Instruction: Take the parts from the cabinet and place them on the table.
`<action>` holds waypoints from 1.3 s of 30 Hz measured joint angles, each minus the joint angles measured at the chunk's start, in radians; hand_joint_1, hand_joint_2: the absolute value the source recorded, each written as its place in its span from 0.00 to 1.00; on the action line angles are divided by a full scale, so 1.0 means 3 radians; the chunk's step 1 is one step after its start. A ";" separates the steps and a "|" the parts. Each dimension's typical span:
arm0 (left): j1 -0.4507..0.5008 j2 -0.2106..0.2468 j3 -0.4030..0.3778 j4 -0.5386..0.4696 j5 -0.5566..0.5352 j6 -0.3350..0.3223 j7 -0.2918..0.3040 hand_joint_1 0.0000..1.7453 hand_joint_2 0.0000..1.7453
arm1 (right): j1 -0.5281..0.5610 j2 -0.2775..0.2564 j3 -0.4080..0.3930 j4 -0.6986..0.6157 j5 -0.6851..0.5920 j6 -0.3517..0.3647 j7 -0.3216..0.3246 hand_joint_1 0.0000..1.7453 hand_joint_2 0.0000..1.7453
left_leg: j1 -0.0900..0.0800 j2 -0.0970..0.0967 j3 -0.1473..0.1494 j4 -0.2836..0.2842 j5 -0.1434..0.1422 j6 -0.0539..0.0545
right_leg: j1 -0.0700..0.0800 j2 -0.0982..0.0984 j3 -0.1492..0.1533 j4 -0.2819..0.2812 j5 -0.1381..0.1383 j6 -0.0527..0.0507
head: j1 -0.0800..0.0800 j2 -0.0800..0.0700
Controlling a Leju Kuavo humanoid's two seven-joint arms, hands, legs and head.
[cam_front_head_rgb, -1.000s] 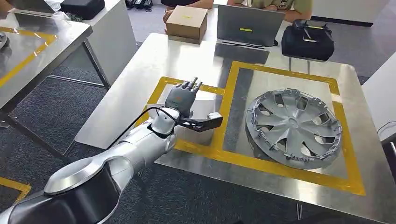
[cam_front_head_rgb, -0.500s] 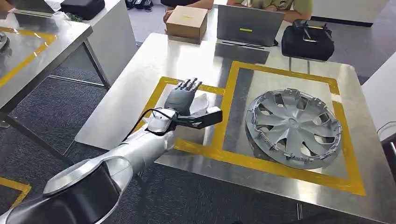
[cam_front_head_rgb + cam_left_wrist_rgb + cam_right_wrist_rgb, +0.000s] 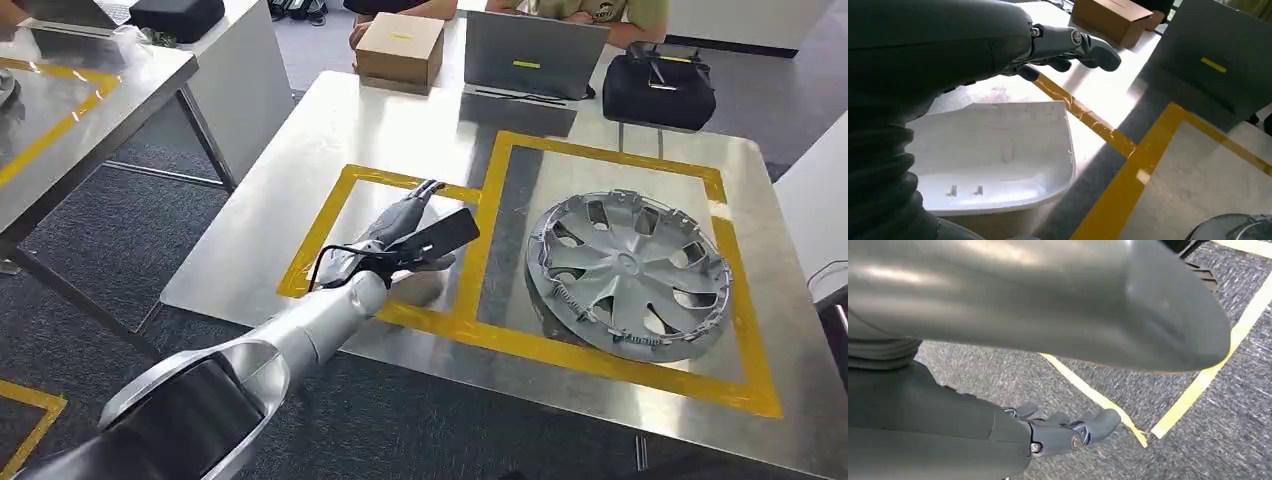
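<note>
The left hand [image 3: 405, 222] reaches in over the worktop [image 3: 300, 190] from its near edge, inside the smaller yellow-taped square [image 3: 335, 200] toward the worktop's left side. Its fingers [image 3: 1088, 47] are stretched out nearly straight and a little apart, closed on nothing. The white plastic part [image 3: 998, 155] lies on the worktop just below the palm — from the left wrist view its hollow side faces up, with a raised rim and two small tabs inside, and the fingers extend past its far edge without touching it. In the head view the arm and the wrist camera cover most of the part, so only pale bits show beside the wrist. Whether the palm itself touches the part I cannot tell.

The silver hubcap [image 3: 628, 275] sits in the larger taped square toward the worktop's right side, well apart from the left hand. Along the far edge stand a cardboard box [image 3: 400, 48], an open laptop [image 3: 533, 55] and a black bag [image 3: 660, 85].

The right hand [image 3: 1068, 432] hangs over grey carpet [image 3: 1198, 440] crossed by yellow lines — its fingers are loosely bent and it holds nothing.
</note>
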 joint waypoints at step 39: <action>0.0039 -0.0023 0.0235 -0.0094 -0.0442 -0.0272 0.0069 0.00 0.00 | -0.0003 -0.0022 -0.0003 0.0000 0.0074 -0.0015 0.0011 0.00 0.00 | 0.0062 0.0060 -0.0421 0.1005 -0.0566 -0.0189 | -0.0020 -0.0034 -0.0490 0.0145 0.0349 -0.0141 | 0.0000 0.0000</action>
